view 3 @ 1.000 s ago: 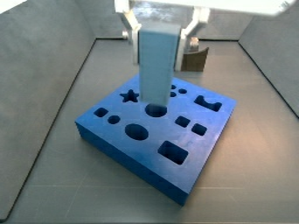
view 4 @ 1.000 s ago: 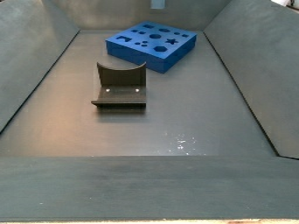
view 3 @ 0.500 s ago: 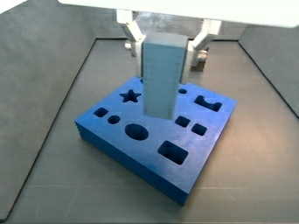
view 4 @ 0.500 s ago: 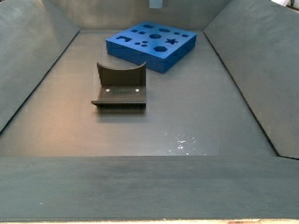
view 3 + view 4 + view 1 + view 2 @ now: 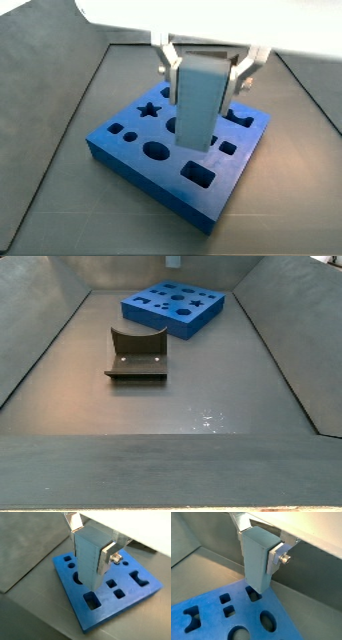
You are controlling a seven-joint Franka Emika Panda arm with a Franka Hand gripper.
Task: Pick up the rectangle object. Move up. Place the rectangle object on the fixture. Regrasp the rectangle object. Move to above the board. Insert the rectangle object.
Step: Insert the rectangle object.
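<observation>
Grey tray floor [image 5: 201, 386] with sloped walls, seen whole in a side view. The board [image 5: 181, 150], deep blue with cut-outs (star, circles, squares, ovals), lies flat on the floor; in a side view [image 5: 177, 306] it sits toward 12 o'clock of the tray, also visible in both wrist views [image 5: 107, 592] [image 5: 231, 614]. The fixture [image 5: 136, 354], dark with a curved notch, stands on the floor near the tray centre, well apart from the board at about its 7 o'clock. The gripper [image 5: 207, 62] hangs above the board, its silver fingers [image 5: 107, 554] pinching the top of the rectangle object [image 5: 201, 100] from both sides. The light-blue block is upright, long axis vertical, lower end over the board's rectangular slot; in a wrist view [image 5: 256, 559] its tip is just above or at a slot, cannot tell whether it touches. Gripper not seen, and only the block's lower end seen at the top edge, in the side view showing the fixture.
</observation>
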